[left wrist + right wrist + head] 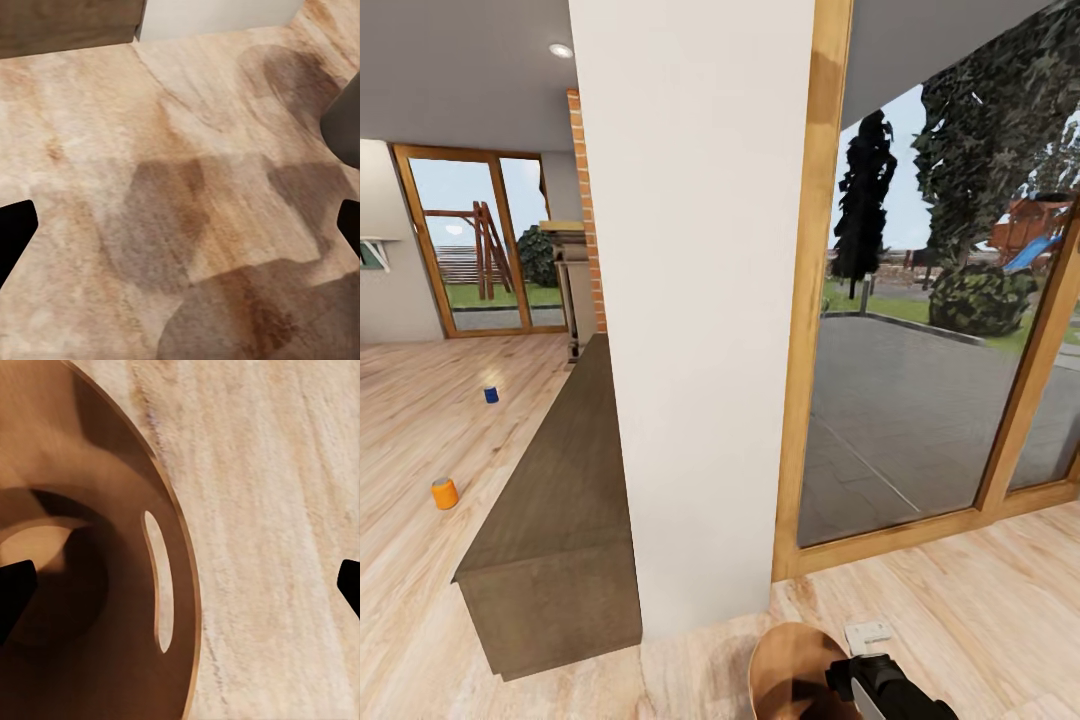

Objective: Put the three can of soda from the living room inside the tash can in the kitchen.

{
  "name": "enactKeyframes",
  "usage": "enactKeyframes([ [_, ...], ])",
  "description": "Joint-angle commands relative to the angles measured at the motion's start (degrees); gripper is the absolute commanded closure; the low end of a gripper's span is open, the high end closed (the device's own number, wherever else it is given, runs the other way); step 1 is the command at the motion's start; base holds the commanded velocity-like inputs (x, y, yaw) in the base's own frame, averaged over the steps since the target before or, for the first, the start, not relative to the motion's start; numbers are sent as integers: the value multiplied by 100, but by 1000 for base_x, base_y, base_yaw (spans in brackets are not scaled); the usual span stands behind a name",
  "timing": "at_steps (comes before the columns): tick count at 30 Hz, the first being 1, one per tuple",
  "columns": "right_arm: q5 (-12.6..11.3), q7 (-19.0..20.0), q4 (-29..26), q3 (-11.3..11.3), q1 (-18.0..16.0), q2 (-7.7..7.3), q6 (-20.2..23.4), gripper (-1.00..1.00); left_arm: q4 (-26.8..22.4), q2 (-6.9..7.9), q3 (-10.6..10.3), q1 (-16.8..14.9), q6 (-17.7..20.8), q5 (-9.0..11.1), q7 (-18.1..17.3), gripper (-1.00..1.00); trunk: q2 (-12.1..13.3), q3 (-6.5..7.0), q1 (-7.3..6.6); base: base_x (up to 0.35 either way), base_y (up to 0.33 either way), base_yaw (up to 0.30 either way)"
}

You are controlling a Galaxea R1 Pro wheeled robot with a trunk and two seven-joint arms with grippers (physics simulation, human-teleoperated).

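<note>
While the head view takes in the whole room, an orange soda can (445, 493) is seen standing on the pale wooden floor (420, 420) at the far left, and a blue soda can (491, 395) stands farther back on the same floor, well apart from it. A third can cannot be made out. A long, low brown cabinet (560, 500) lies between the cans and a wide white pillar (700, 300), which blocks the middle of the view. Large wood-framed windows (920, 330) are seen to the right, with trees and a paved yard outside.

At the bottom edge, a round brown wooden bin (790, 670) is seen beside a dark arm part (885, 690).

In the right wrist view, the bin's rim, with a slot-shaped handle hole (157, 581), is looked down into; the right gripper (180, 592) is spread wide, its dark fingertips (15, 592) at the picture's edges.

In the left wrist view, bare shadowed floor and a cabinet corner (71, 22) are shown. The left gripper (180, 229) is likewise spread wide and holds nothing.

No writing can be read on the cans.
</note>
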Motion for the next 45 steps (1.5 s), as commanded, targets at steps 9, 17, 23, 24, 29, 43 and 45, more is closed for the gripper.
enactKeyframes([
  [9, 12, 0, -5, 6, 1, 0, 0, -100, -21, 0, 0, 0, 0, 0, 0, -100, 0, 0, 0, 0, 0, 0],
  [17, 14, 0, 0, 8, 0, 0, 0, -100, -35, 0, 0, 0, 0, 0, 0, -100, -5, -89, 10, 0, 0, 0],
  [23, 15, 0, 0, 12, 0, 2, 0, -100, -43, 0, 0, 0, 0, 0, 0, -100, -5, -89, 10, 0, 0, 0],
  [24, 15, 0, 0, 13, -1, 3, 0, -100, -44, 0, 0, 0, 0, 0, 0, -100, -5, -89, 10, 0, 0, 0],
  [29, 15, 0, 2, 21, 0, 7, 0, -100, -47, 0, 0, 1, 0, 0, 0, -100, -5, -89, 10, 0, 0, 0],
  [43, 15, 0, 3, 26, 2, 0, 0, -100, -49, 0, 0, 0, 0, 0, 0, -100, -13, -222, 26, 0, 0, 0],
  [45, 15, 0, 3, 26, 1, 0, 0, -100, -49, 0, 0, 0, 0, 0, 0, -100, -16, -266, 31, 0, 0, 0],
])
